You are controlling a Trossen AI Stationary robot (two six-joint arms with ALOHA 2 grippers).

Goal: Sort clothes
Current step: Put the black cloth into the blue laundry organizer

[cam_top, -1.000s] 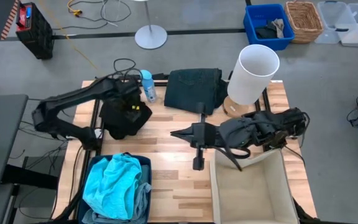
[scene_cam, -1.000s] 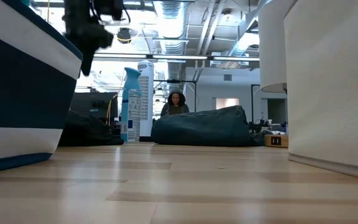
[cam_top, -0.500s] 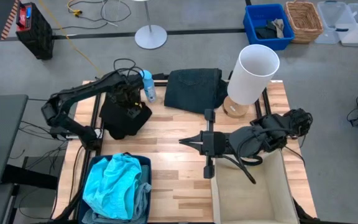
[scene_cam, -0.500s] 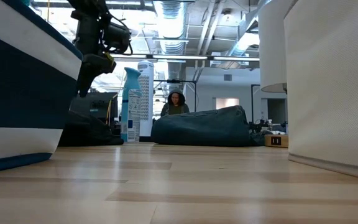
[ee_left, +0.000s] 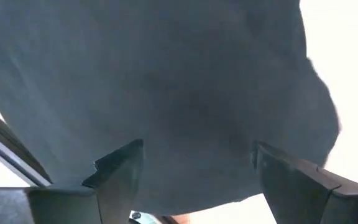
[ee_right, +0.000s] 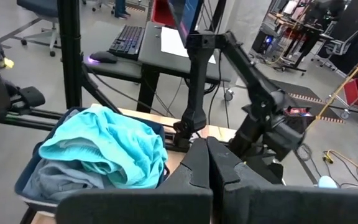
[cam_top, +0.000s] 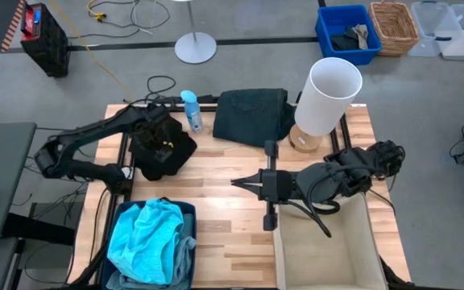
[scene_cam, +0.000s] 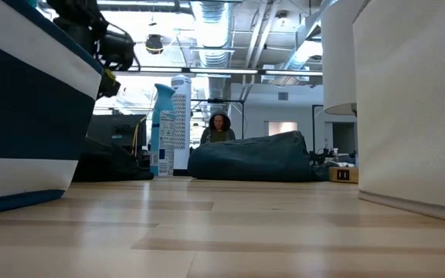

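Black garment [cam_top: 161,151] — left end effector [cam_top: 164,145] being lowered towards it, fingers apart | right end effector [cam_top: 269,186] closed, moved slightly

Turquoise garment [cam_top: 147,238] atop pale blue one [cam_top: 182,256]; crumpled black garment [cam_top: 163,153]; folded dark teal garment [cam_top: 250,113].

A robotics lab, probably part of an open-plan office: bare ceiling ducts [scene_cam: 230,31] run overhead, a desk [ee_right: 166,53] carries a keyboard [ee_right: 129,38], and cables [cam_top: 127,14] trail over grey concrete [cam_top: 240,32].
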